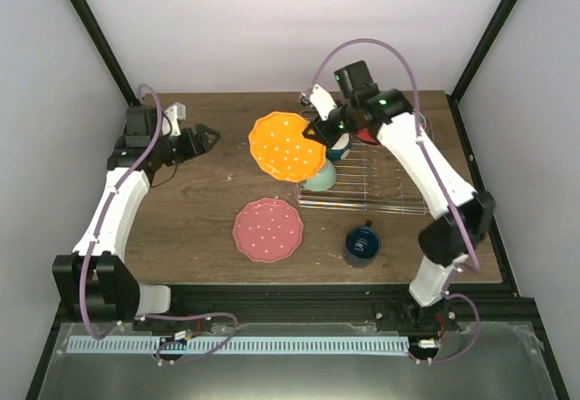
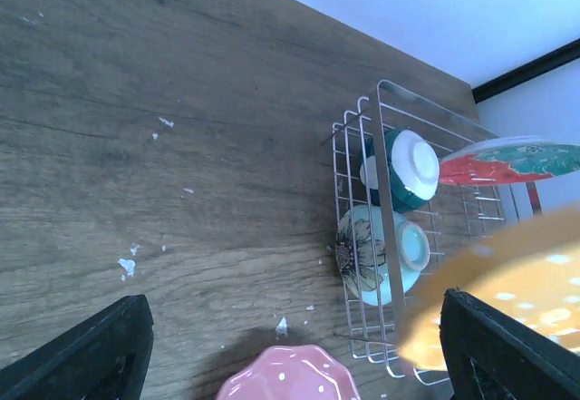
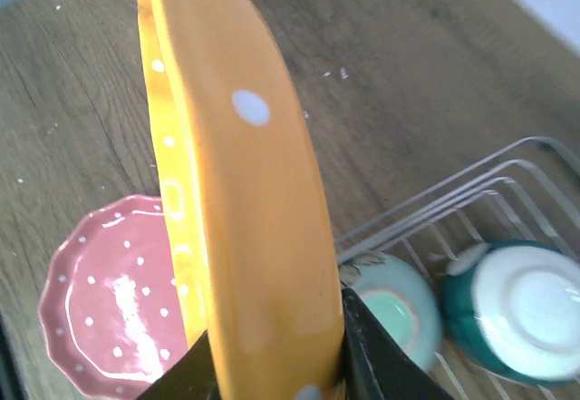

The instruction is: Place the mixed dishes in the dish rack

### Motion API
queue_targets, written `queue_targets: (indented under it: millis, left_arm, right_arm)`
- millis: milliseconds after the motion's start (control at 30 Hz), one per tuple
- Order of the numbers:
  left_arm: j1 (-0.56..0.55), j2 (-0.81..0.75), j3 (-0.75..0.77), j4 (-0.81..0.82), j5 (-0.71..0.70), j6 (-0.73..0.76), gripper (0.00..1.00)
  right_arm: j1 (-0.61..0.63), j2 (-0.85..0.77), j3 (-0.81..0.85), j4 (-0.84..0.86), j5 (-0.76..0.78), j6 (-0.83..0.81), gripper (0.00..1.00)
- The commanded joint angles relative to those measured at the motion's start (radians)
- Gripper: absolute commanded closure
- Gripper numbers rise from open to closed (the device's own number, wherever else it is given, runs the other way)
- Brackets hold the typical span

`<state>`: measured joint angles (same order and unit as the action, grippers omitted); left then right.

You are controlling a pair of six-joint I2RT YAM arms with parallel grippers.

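Near edge of the brown wooden table (image 1: 199,228): dark blue mug (image 1: 362,244) upright, near the front of the rectangular silver wire dish rack (image 1: 390,191) but not touching it. Round pink scalloped plate with white dots (image 1: 268,229) lies flat to the mug's left. Right arm: elbow high at the table's right edge, forearm reaching back-left over the rack. Right gripper (image 1: 319,131) pinches the rim of the orange scalloped plate with white dots (image 1: 287,146), held tilted off the table at the rack's left end, above the pale green bowl (image 1: 319,180). Left arm stretches up the left side, wrist turned right. Left gripper (image 1: 203,138) is spread wide, nothing in it, well apart from the dishes. Right wrist view shows the orange plate edge-on between both fingers (image 3: 376,355) (grip unclear from above). Left wrist view shows the green bowl's flower print, the dark blue-green bowl with white foot (image 2: 408,169) beside it in the rack, and the red-and-teal scalloped plate (image 2: 507,162) just behind them.
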<state>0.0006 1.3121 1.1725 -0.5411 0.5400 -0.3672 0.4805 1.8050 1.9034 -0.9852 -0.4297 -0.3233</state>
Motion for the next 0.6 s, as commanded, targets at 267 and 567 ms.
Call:
queue_targets:
  millis: [267,567]
  left_arm:
    - [0.005,0.083,0.027,0.031,0.069,0.006,0.13]
    - [0.004,0.128,0.022,0.065,0.104,-0.008,0.14]
  right_arm:
    - [0.004,-0.47,-0.285,0.088,0.299,-0.328,0.99]
    - [0.004,-0.656,-0.379,0.1,0.578,-0.477,0.99]
